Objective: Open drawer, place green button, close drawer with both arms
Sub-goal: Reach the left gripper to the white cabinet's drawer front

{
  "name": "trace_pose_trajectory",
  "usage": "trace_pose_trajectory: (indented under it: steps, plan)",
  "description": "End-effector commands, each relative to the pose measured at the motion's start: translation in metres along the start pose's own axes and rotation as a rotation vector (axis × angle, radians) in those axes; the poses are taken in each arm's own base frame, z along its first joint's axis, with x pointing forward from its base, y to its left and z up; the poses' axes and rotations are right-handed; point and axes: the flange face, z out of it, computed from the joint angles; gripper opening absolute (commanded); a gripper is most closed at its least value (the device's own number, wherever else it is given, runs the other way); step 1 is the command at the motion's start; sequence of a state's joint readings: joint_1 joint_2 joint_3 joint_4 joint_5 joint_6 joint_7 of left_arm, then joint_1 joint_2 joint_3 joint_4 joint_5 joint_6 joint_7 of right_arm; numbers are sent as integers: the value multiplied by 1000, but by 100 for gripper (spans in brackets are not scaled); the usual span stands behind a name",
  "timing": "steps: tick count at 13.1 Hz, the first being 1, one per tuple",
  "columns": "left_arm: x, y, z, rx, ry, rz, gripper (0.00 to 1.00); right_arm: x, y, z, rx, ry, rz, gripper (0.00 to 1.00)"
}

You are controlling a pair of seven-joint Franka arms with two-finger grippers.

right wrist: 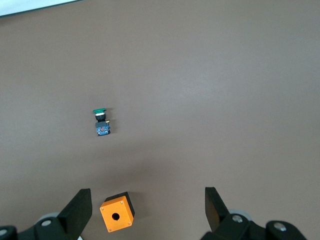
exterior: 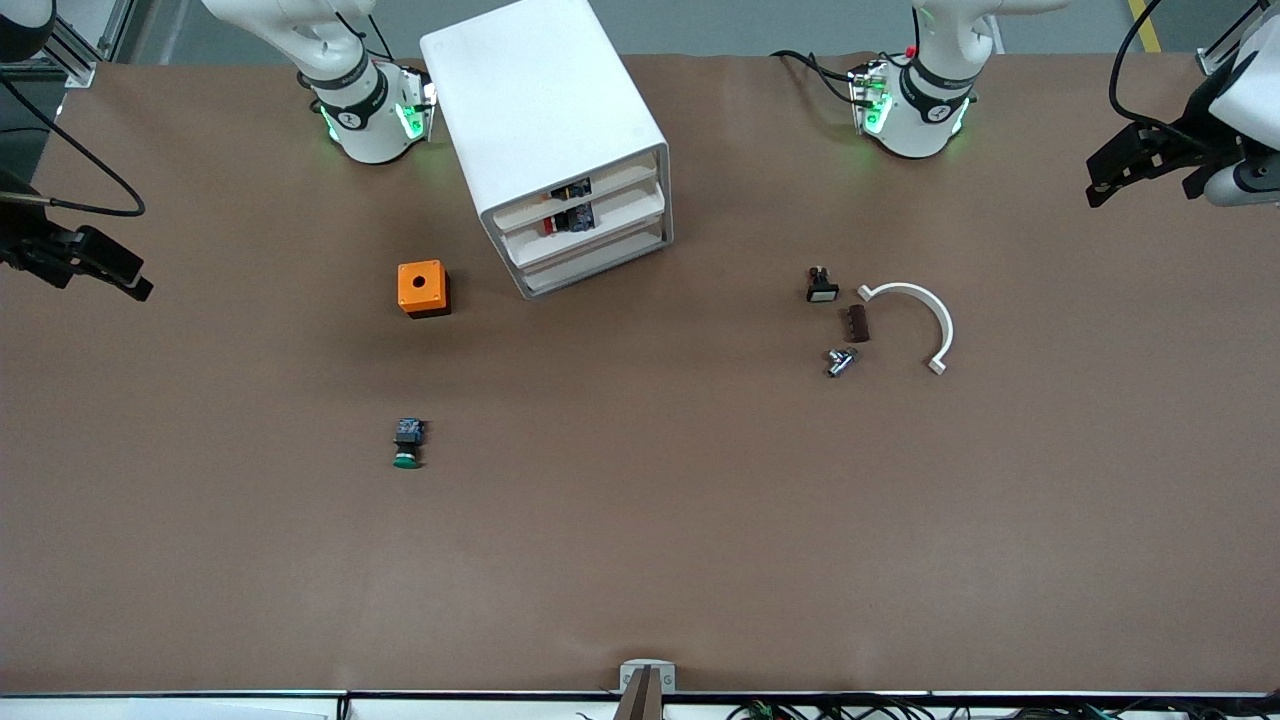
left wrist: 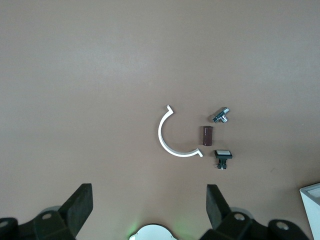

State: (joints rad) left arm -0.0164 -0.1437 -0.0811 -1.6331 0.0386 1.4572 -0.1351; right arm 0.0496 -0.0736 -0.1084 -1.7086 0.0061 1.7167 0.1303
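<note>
The button (exterior: 407, 444) is a small piece with a round green cap and a black-and-blue body, lying on its side on the brown surface (exterior: 640, 520). Its long axis runs toward the front camera, cap end nearest that camera and body end pointing up the table toward the orange box (exterior: 424, 288) (a cube with a round hole in its top face). It sits nearer the front camera than that box, toward the right arm's end of the table, well apart from the white cabinet (exterior: 560, 130).

The drawer (exterior: 598, 262), lowest in the cabinet, is pushed in flush; the two above it show small dark and red parts.

The right hand (exterior: 75, 262) hangs high over the surface's edge at the right arm's end, fingers (right wrist: 77, 210) spread wide and holding nothing. The left hand (exterior: 1150, 160) hangs high at the left arm's end, likewise spread and empty, with a white curved clip (exterior: 915, 320), a black white-faced switch (exterior: 821, 286), a brown block (exterior: 858, 323) and a metal fitting (exterior: 840, 361) below it.
</note>
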Motion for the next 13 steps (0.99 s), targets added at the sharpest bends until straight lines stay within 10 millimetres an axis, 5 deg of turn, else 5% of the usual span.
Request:
trace_pose_trajectory:
  steps: [1,5,9,13]
  plan:
    - [1,-4,-5,1,-6,6,100,-7,5,-7,-10,7,-10,100]
    - [28,-4,5,-6,-21,11,100,-7,6,-7,-10,7,-8,100]
    - [76,30,90,-26,-164,44,100,-8,6,-7,-11,-1,-8,100]
    - [110,106,194,-13,-281,-120,100,-9,6,-8,-10,1,-10,100]
